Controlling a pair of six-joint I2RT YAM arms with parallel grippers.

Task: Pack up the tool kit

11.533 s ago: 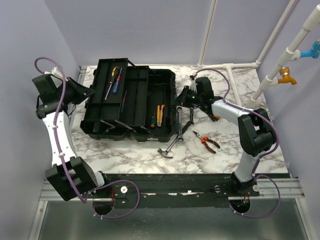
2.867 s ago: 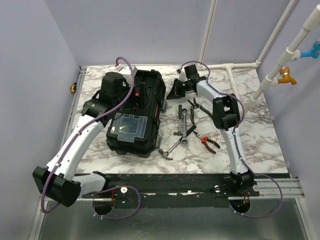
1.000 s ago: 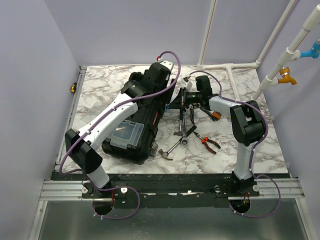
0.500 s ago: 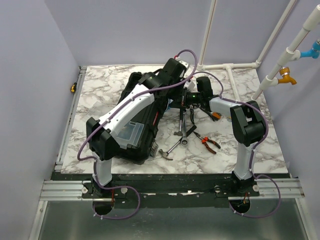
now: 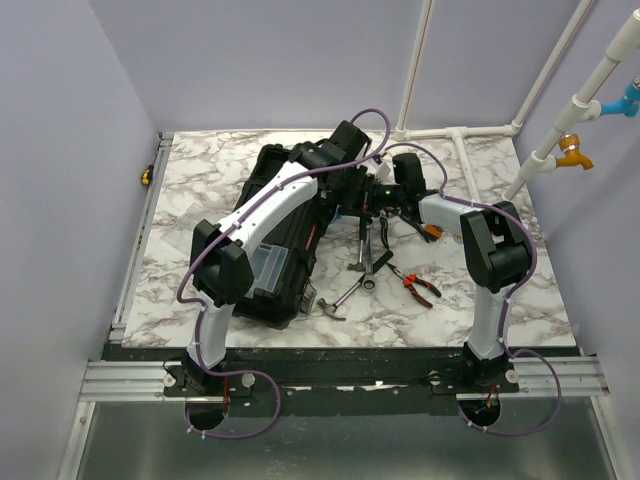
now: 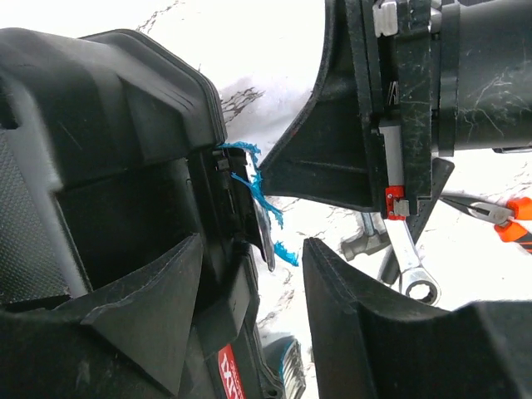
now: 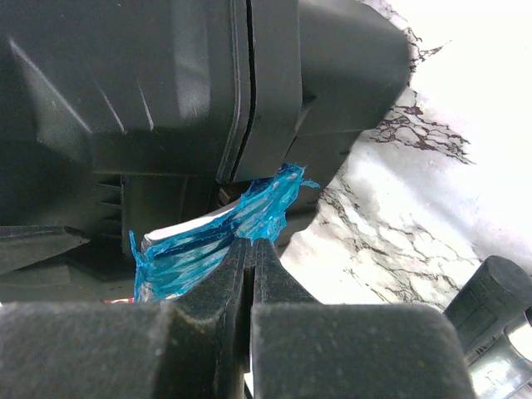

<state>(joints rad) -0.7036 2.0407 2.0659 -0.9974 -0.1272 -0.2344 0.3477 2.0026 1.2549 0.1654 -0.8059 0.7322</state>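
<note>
The black toolbox (image 5: 295,262) lies closed and skewed at centre-left, with a red label (image 6: 229,366) near its right end. My left gripper (image 6: 253,245) is open and straddles that end, one finger in a recess and the other clear of the box. Between its jaws hangs the metal latch (image 6: 264,229), wrapped in torn blue film (image 7: 233,224). My right gripper (image 7: 251,243) is shut, its tips touching that film. From above, the left gripper (image 5: 345,198) and right gripper (image 5: 362,203) meet at the box's right end.
Loose tools lie right of the box: wrenches (image 5: 366,250), a hammer (image 5: 335,298), orange-handled pliers (image 5: 412,283), and more pliers (image 5: 427,233) under the right arm. White pipes (image 5: 460,132) run along the back right corner.
Over the last few seconds my left arm swung right across the closed toolbox to its latch end, and its jaws narrowed. The right gripper stayed shut at the latch. Much earlier the box lay open.
</note>
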